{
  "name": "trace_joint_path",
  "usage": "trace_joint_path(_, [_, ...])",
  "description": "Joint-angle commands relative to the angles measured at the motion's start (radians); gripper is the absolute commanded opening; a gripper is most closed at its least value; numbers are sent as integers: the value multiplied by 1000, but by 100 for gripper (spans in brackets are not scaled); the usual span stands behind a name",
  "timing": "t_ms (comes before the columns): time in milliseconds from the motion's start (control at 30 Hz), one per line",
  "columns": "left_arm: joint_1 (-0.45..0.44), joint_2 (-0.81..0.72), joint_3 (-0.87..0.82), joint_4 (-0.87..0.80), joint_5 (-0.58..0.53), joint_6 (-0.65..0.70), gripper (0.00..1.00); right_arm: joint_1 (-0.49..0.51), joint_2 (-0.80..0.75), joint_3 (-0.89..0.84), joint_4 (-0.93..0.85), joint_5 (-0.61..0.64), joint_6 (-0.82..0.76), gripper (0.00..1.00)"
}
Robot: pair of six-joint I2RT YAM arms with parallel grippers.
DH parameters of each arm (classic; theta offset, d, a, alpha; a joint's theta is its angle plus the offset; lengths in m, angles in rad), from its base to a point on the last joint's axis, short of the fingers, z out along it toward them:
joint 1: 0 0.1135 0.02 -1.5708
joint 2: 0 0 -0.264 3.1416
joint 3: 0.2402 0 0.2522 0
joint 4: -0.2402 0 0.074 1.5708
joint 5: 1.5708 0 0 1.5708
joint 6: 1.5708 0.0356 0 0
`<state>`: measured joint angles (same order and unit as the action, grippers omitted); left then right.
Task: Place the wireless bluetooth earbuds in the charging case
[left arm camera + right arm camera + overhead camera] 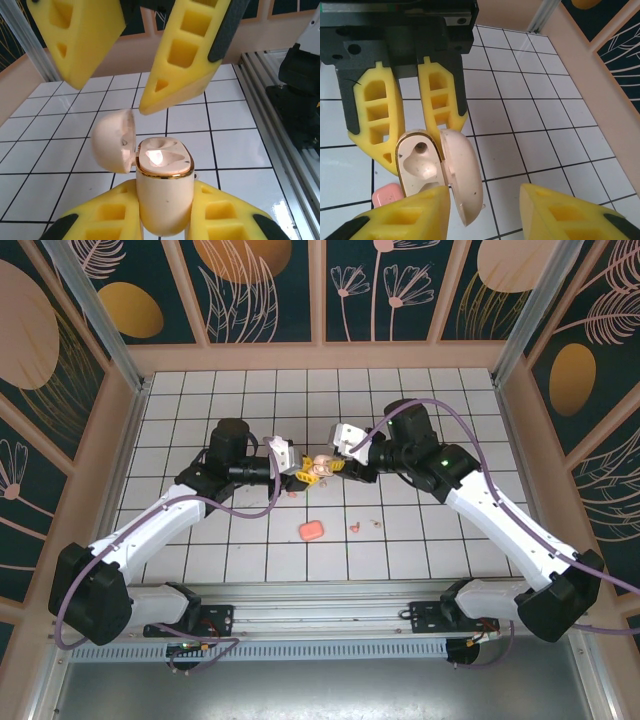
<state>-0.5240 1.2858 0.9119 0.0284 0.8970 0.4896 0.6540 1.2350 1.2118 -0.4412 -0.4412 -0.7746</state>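
Glossy cream pebble-shaped case (pixel 164 210), gold-rimmed, rounded lid (pixel 114 141) hinged open, pinched upright in the left gripper's (pixel 165 202) yellow latticed jaws; right gripper (pixel 482 200) faces it close, jaws spread

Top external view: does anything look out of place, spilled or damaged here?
Nothing looks damaged or spilled. One oddity: two tiny earbuds lie loose on the tiles beside a coral case, apart from the pale charging case. The left claw holds that case off the table, its lid open and its sockets apparently empty.
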Motion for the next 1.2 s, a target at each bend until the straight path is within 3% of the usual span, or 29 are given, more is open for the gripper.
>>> trace_joint_path(0, [-6, -1, -28, 94, 61, -60, 15, -5, -20, -24, 48, -17, 31, 41])
trace_joint_path(167, [-6, -11, -104, 288, 83, -192, 14, -22, -33, -32, 68, -46, 57, 42])
trace_joint_path(300, [-6, -5, -183, 490, 73, -314, 12, -68, -69, -48, 102, -139, 103, 44])
trace_joint_path(467, [-6, 40, -309, 899, 23, -553, 11, -128, -118, -69, 123, -210, 185, 48])
trace_joint_path(600, [-7, 99, -372, 1143, -53, -711, 11, -176, -128, -71, 96, -159, 328, 51])
trace_joint_path(700, [-6, 138, -424, 1281, -111, -786, 11, -196, -118, -69, 34, -21, 499, 50])
trace_joint_path(900, [-7, 168, -474, 1360, -155, -834, 12, -213, -75, -104, -153, 157, 752, 50])
trace_joint_path(1167, [-6, 155, -482, 1297, -175, -800, 12, -212, 42, -232, -240, 180, 1070, 49])
